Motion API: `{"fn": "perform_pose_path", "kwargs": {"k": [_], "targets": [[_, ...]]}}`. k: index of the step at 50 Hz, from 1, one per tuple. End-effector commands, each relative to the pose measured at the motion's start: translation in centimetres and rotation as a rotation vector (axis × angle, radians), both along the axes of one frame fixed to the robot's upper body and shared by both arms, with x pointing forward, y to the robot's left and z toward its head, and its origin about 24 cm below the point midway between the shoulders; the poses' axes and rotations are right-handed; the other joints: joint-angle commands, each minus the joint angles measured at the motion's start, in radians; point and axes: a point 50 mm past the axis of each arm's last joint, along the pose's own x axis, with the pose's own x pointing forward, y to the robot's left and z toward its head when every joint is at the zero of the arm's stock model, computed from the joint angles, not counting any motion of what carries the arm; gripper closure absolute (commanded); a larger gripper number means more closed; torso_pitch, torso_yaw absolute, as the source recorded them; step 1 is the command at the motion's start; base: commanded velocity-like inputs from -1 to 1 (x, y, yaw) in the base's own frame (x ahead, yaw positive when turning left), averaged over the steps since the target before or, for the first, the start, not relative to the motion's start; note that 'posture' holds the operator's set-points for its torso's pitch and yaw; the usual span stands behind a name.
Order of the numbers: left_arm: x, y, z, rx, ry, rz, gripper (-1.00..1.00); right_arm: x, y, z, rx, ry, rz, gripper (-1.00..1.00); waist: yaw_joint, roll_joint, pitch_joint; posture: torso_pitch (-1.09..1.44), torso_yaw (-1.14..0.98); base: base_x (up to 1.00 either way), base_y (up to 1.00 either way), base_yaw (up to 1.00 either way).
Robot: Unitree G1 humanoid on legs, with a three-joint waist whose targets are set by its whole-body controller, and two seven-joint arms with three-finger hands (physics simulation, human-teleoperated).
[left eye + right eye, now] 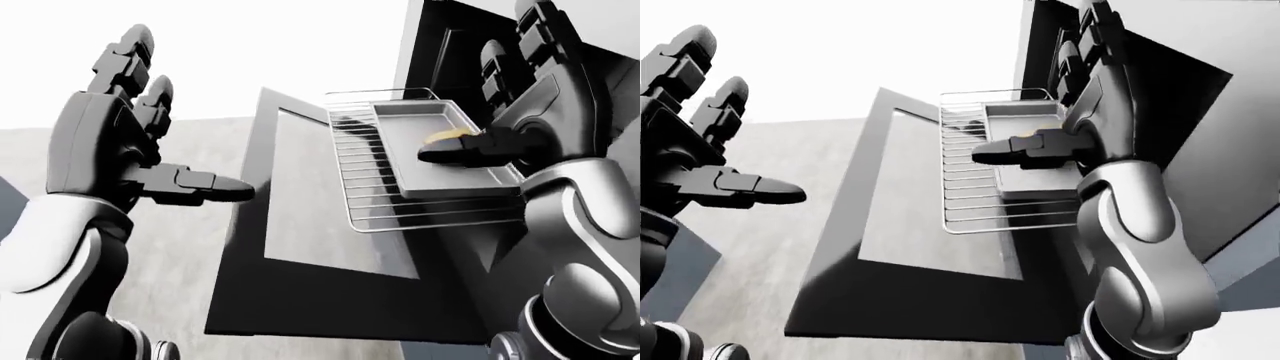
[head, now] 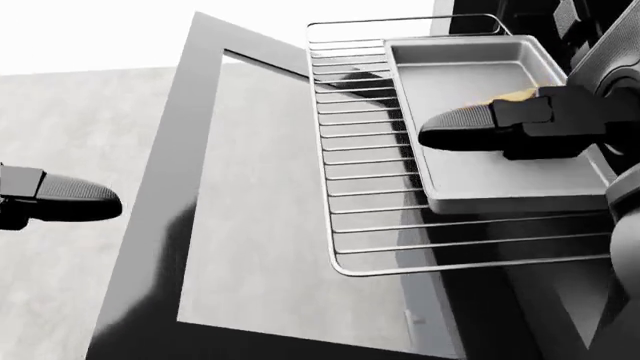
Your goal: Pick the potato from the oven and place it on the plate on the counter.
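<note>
The potato [image 2: 510, 95] lies in a grey baking tray [image 2: 470, 71] on the pulled-out oven rack [image 2: 370, 187]. Only a yellow sliver of it shows, in the head view above my right thumb [image 2: 465, 129]. My right hand [image 1: 478, 86] hangs over the tray's right side, open, with its fingers pointing up towards the oven cavity and the thumb lying across the potato. Whether the palm touches the potato is hidden. My left hand [image 1: 190, 112] is open at the left, apart from the oven. No plate is in view.
The oven door [image 2: 150, 225] hangs open below the rack, its glass pane showing the grey floor [image 2: 70, 112]. The dark oven cavity [image 1: 450, 45] sits at the upper right. The rack's wire rim [image 2: 450, 264] juts out past the tray.
</note>
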Motion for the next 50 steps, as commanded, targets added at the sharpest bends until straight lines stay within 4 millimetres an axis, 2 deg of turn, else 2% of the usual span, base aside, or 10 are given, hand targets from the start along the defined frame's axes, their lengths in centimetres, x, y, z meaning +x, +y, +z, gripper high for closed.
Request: {"fn": "perform_pose_path", "kwargs": {"k": [1, 5, 6, 7, 10, 12, 13, 19, 38, 50], "targets": [[-0.3, 0.0, 1.0, 0.008, -0.042, 0.007, -1.00, -0.4, 0.3, 0.9, -0.006, -0.047, 0.012, -1.00, 0.000, 0.007, -0.028, 0.00, 0.00, 0.29, 0.00, 0.00], [-0.5, 0.1, 1.4, 0.010, -0.050, 0.010, -1.00, -0.5, 0.0, 1.1, 0.012, -0.044, 0.005, -1.00, 0.015, 0.001, -0.015, 0.00, 0.00, 0.29, 0.00, 0.00], [-0.6, 0.0, 1.4, 0.010, -0.050, 0.009, -1.00, -0.5, 0.0, 1.1, 0.016, -0.044, 0.005, -1.00, 0.013, -0.010, 0.014, 0.00, 0.00, 0.00, 0.00, 0.00], [-0.5, 0.0, 1.3, 0.011, -0.050, 0.008, -1.00, -0.5, 0.0, 1.1, 0.017, -0.046, 0.006, -1.00, 0.009, -0.013, 0.002, 0.00, 0.00, 0.00, 0.00, 0.00], [-0.5, 0.0, 1.2, 0.009, -0.051, 0.007, -1.00, -0.7, 0.0, 1.4, 0.013, -0.055, 0.008, -1.00, 0.018, -0.049, 0.013, 0.00, 0.00, 0.00, 0.00, 0.00], [-0.5, 0.1, 1.2, 0.008, -0.050, 0.005, -1.00, -0.8, -0.1, 1.5, 0.012, -0.059, 0.006, -1.00, 0.026, -0.102, 0.002, 0.00, 0.00, 0.00, 0.00, 0.00], [-0.5, 0.1, 1.2, 0.008, -0.051, 0.005, -1.00, -0.8, -0.1, 1.5, 0.011, -0.058, 0.006, -1.00, 0.027, -0.076, 0.008, 0.00, 0.00, 0.00, 0.00, 0.00], [-0.6, 0.2, 1.1, 0.006, -0.051, 0.011, -1.00, -0.6, 0.0, 1.5, 0.010, -0.058, 0.007, -1.00, 0.025, -0.058, -0.014, 0.00, 0.00, 0.00, 0.00, 0.00], [-0.8, 0.6, 1.1, 0.006, -0.050, 0.019, -1.00, 1.3, -1.8, 3.1, -0.194, 0.033, -0.106, -1.00, 0.016, -0.061, -0.008, 0.00, 0.00, 0.00, 0.00, 0.00], [-0.5, 0.4, 0.6, 0.004, -0.044, 0.013, -1.00, 5.1, -2.6, 5.1, -0.655, 0.016, -0.254, -1.00, 0.015, -0.056, -0.010, 0.00, 0.00, 0.00, 0.00, 0.00]]}}
